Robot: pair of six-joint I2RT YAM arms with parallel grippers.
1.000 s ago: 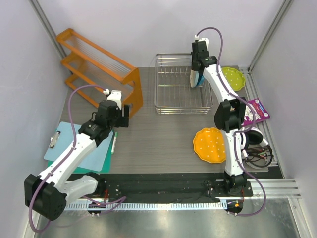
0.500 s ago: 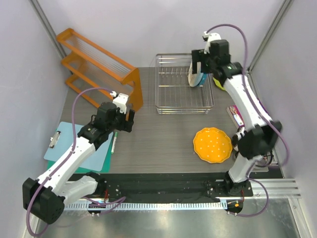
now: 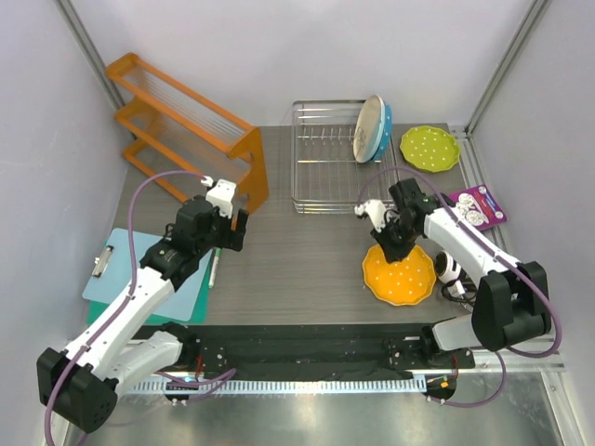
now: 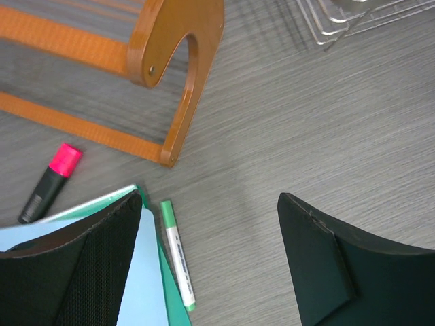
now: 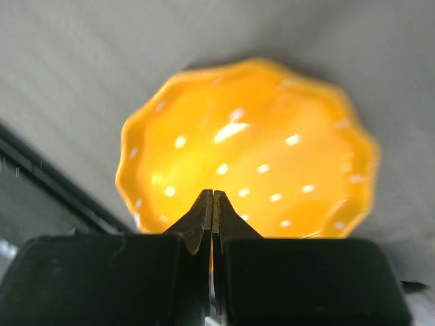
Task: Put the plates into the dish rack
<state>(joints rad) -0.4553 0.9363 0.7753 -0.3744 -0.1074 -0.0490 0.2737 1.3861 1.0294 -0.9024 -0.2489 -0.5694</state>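
Observation:
The silver wire dish rack (image 3: 325, 177) stands at the back middle. A blue-rimmed cream plate (image 3: 372, 129) stands on edge at its right end. The orange dotted plate (image 3: 402, 274) lies flat at front right and fills the right wrist view (image 5: 258, 149). The lime-green dotted plate (image 3: 429, 147) lies flat right of the rack. My right gripper (image 3: 398, 238) hovers over the orange plate's far edge, jaws shut and empty (image 5: 213, 197). My left gripper (image 3: 232, 228) is open and empty over bare table at the left (image 4: 211, 224).
An orange slatted shelf (image 3: 186, 125) stands at back left. A clipboard with blue and green sheets (image 3: 149, 279), a green marker (image 4: 177, 251) and a pink highlighter (image 4: 49, 182) lie at left. A purple card (image 3: 479, 206) and a black and white object (image 3: 451, 269) lie at right.
My right gripper has left the plate standing in the rack and swung forward and down to above the orange plate, now shut. The left arm has shifted slightly.

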